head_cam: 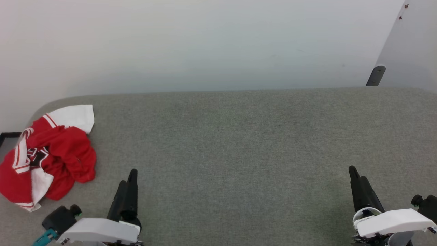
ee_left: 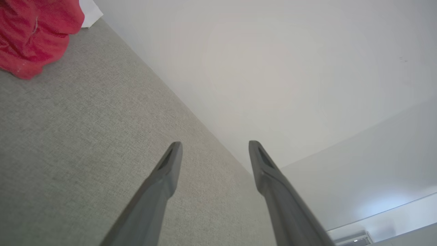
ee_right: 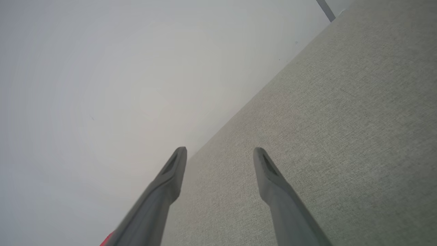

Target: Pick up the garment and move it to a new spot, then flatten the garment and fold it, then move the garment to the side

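The garment (head_cam: 47,155), a red jersey with white sleeves and striped trim, lies crumpled in a heap at the far left of the grey table (head_cam: 239,143). Part of its black lettering shows between folds. Its red cloth fills the upper left corner of the left wrist view (ee_left: 34,34). My left gripper (head_cam: 131,176) hovers at the lower left, to the right of the heap and apart from it; in its wrist view (ee_left: 215,147) it stands open and empty. My right gripper (head_cam: 355,172) is at the lower right, far from the jersey, open with nothing between its fingers (ee_right: 220,152).
The table's far edge meets a pale wall (head_cam: 205,44). A dark post (head_cam: 375,76) stands behind the table's back right corner. A black frame edge (head_cam: 6,135) shows at the table's left end.
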You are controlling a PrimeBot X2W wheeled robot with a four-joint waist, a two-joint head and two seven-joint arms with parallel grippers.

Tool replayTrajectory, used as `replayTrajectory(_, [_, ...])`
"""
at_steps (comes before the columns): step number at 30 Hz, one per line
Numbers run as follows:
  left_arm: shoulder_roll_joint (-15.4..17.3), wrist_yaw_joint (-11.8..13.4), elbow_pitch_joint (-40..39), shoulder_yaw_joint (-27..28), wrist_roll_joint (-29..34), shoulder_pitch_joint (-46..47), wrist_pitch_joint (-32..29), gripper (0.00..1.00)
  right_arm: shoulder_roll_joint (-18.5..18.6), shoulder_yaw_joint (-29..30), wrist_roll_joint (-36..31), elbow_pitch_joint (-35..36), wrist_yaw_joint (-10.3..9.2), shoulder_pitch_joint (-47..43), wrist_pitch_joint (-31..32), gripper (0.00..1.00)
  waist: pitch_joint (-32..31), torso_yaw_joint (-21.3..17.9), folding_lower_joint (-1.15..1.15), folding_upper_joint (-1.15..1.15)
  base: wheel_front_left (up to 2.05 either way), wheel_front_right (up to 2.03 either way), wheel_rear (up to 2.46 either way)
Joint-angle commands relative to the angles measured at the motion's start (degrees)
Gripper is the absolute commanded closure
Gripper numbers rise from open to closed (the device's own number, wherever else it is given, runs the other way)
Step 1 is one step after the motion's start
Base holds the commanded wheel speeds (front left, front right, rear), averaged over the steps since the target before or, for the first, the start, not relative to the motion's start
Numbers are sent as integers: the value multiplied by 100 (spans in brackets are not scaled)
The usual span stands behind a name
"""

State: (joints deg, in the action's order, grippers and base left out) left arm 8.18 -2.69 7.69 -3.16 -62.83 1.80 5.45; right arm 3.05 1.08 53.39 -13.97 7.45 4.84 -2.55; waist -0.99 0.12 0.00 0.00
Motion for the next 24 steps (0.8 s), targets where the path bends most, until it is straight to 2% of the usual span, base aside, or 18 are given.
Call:
replayTrajectory(1, [51,25,-102,-20,152,24,41,0,1,-11,-153,90,3,112,-47,0,-3,2,0,0,0,0,0])
replayTrajectory(16, [245,181,-78,-279,1784,-29,289,0,-16,-21,-1466,177,4,104,-126,0,-60,35,0,0,0,0,0])
replayTrajectory(24, [277,113,-104,-293,2365,-34,406,0,-19,-48,-1913,179,4,125,-232,0,-77,40,0,0,0,0,0])
